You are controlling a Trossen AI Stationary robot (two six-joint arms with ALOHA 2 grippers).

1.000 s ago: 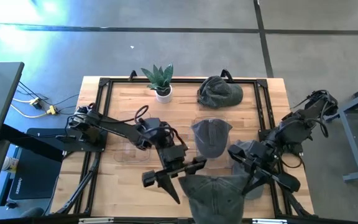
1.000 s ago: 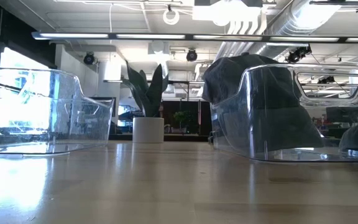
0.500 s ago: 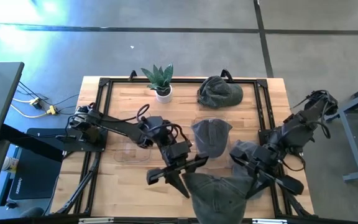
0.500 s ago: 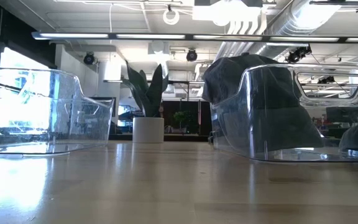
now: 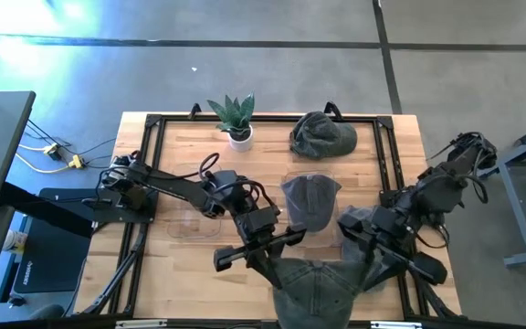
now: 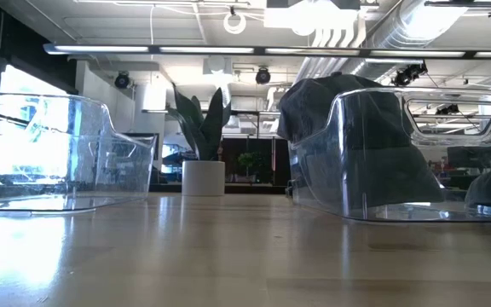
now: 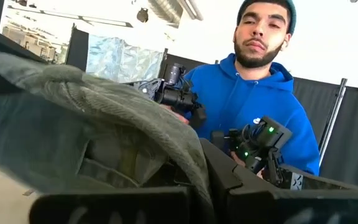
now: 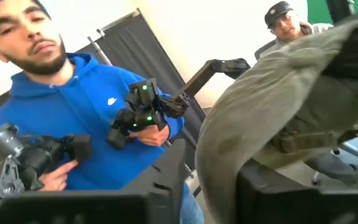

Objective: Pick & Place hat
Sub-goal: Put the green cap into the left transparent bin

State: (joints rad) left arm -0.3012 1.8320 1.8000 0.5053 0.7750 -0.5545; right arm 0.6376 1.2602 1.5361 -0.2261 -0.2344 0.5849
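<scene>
1. I see the left gripper point(image 5: 265, 265) pinching the grey hat point(image 5: 322, 291) at the near table edge point(image 5: 181, 297).
2. The right gripper point(image 5: 365, 265) is at its other side; jaws opening.
3. Risk, as I judge it: uneven pull drops the hat off the edge.

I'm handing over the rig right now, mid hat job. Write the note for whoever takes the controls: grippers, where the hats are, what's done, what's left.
Left gripper: shut on the hat at the table's near edge.
Right gripper: at the same hat's other side; jaws opening.
Other hats: one on the clear stand mid-table, one at the far edge, one under the right arm.
An empty clear stand sits left of centre.
Done: hat gripped.
Left: carry it and place it, probably on the empty stand.
A person in a blue hoodie stands close by.
</scene>
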